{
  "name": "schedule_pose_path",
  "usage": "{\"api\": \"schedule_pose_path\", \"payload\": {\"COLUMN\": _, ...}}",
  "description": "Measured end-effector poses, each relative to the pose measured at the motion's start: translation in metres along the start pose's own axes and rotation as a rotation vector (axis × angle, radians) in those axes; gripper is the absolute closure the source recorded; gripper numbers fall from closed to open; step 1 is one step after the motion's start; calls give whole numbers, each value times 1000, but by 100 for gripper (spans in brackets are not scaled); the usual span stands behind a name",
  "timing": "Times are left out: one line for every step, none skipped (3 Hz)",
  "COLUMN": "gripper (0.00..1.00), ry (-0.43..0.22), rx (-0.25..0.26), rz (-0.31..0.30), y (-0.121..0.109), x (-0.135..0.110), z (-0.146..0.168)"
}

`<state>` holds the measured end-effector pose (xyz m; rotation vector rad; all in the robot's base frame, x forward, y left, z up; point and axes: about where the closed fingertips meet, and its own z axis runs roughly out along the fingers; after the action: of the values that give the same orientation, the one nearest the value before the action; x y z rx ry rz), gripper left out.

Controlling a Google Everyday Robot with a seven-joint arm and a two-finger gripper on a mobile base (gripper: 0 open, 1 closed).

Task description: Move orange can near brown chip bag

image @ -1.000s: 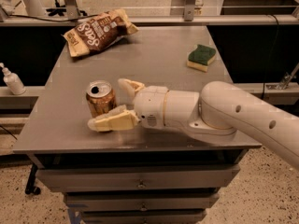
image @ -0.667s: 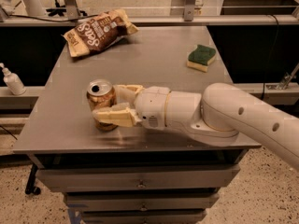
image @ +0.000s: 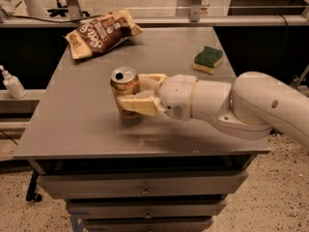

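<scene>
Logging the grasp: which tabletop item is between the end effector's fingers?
The orange can, upright in the end effector at centre; brown chip bag and sponge lie farther back.

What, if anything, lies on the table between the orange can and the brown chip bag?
Nothing visible. The gripper clasps the orange can mid-table; only bare tabletop separates it from the brown chip bag at the far left. The sponge lies off to the right.
</scene>
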<state>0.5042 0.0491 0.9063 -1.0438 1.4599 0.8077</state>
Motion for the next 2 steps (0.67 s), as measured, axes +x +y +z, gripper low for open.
{"api": "schedule_pose_path", "payload": {"gripper": 100, "ry": 1, "rx": 4, "rz": -4, "y": -2, "x": -1, "z": -1}}
{"api": "schedule_pose_path", "payload": {"gripper": 100, "ry": 2, "rx": 5, "rz": -9, "y": -3, "x": -2, "z": 0}}
